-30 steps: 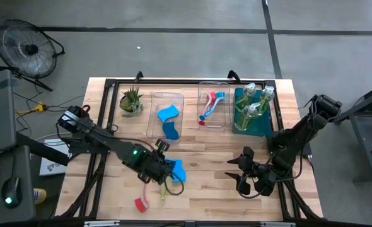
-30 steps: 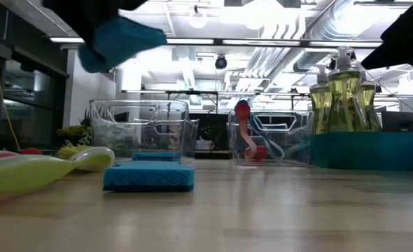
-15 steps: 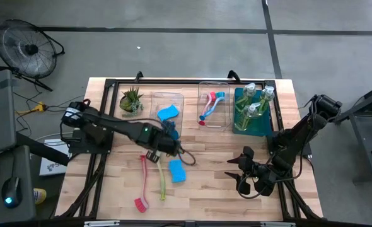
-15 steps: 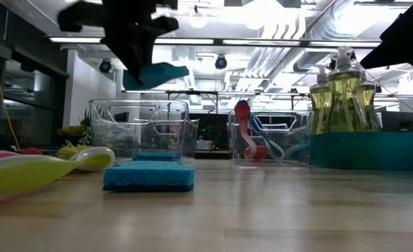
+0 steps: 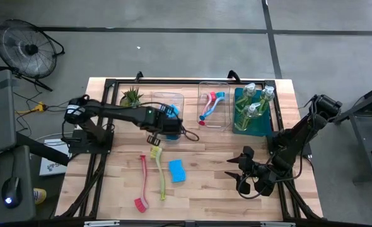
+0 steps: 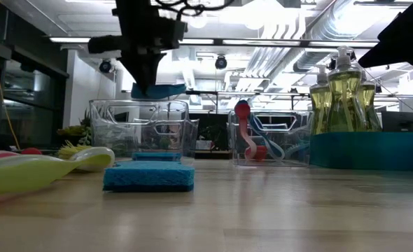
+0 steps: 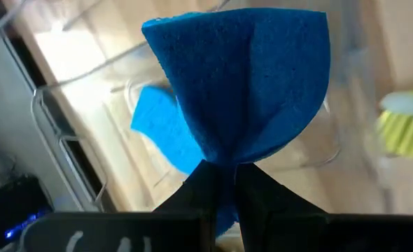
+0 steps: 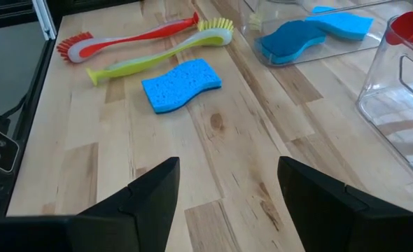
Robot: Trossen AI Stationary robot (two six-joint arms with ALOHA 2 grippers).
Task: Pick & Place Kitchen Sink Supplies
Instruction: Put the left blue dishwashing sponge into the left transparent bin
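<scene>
We saw the left gripper clamped on a folded blue sponge above the clear bin.

Near that bin, another sponge lay on open tabletop; well off, the right gripper waited, fingers apart.

A blue sponge is pinched in the black left gripper. Another blue sponge is seen on the pale wood-grain bench, beside a red brush and a yellow-green brush. Yellowish-green soap is held in clear bottles inside a teal bin. A green plant is seen near the bench's far left corner.
</scene>
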